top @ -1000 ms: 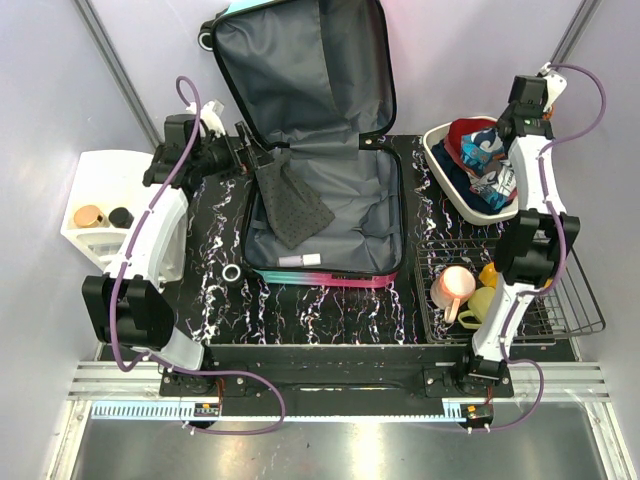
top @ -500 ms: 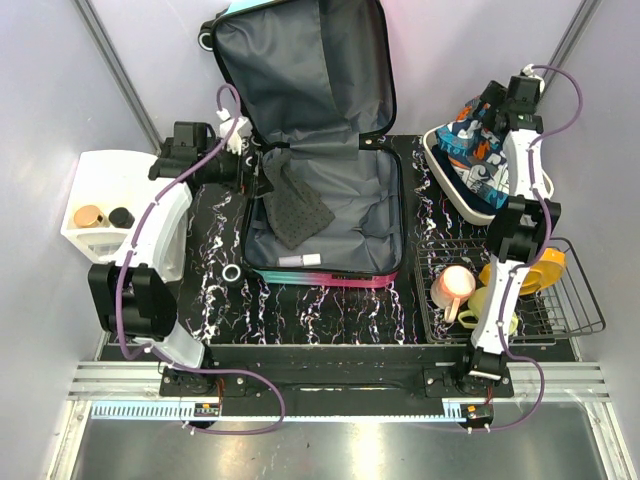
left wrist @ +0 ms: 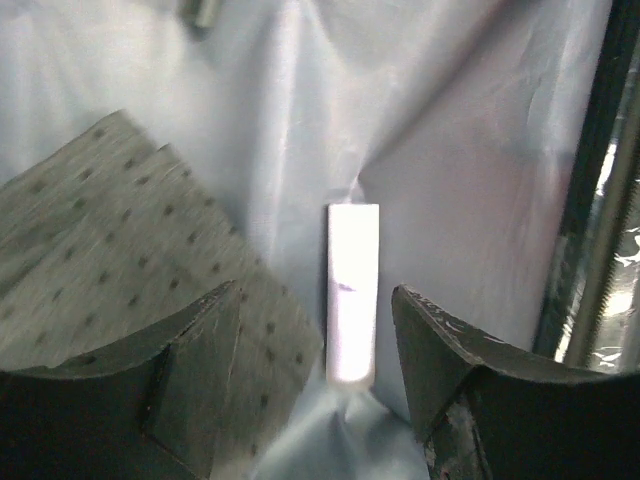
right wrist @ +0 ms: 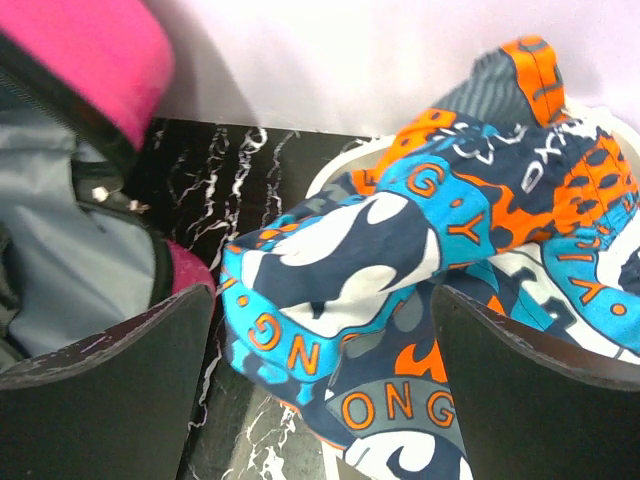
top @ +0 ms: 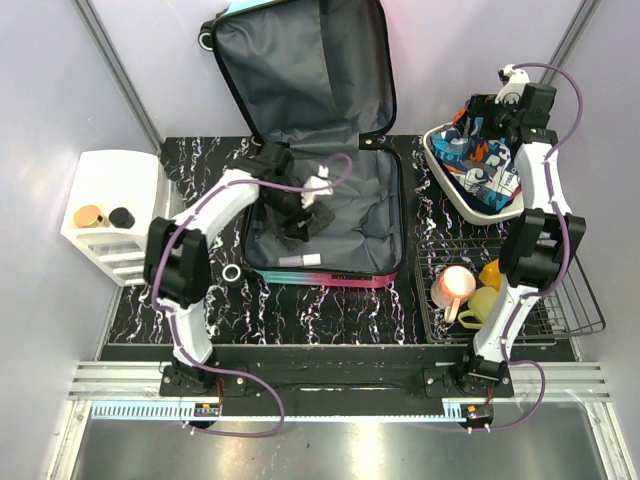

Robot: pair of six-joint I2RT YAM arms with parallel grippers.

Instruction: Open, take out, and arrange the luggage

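Note:
The luggage (top: 330,215) lies open on the black marbled table, its lid (top: 300,70) leaning on the back wall and its grey lining bare. Inside lie a grey dotted cloth (left wrist: 110,230) and a white tube (left wrist: 352,290), which also shows near the front wall (top: 298,260). My left gripper (top: 303,228) hangs in the case, open, its fingers (left wrist: 200,380) either side of the tube and apart from it. My right gripper (right wrist: 322,295) is open and empty over blue, orange and white patterned clothing (right wrist: 400,250) piled in the white tub (top: 445,175).
A wire rack (top: 570,310) at the right front holds a pink cup (top: 455,285) and yellow cups. A white shelf unit (top: 110,175) with two small jars stands left of the table. A small wheel shows at the case's front left corner.
My left arm swung from beside the case into it and now hovers over the tube, jaws narrowing. My right gripper opened, and the patterned clothing now lies in the tub.

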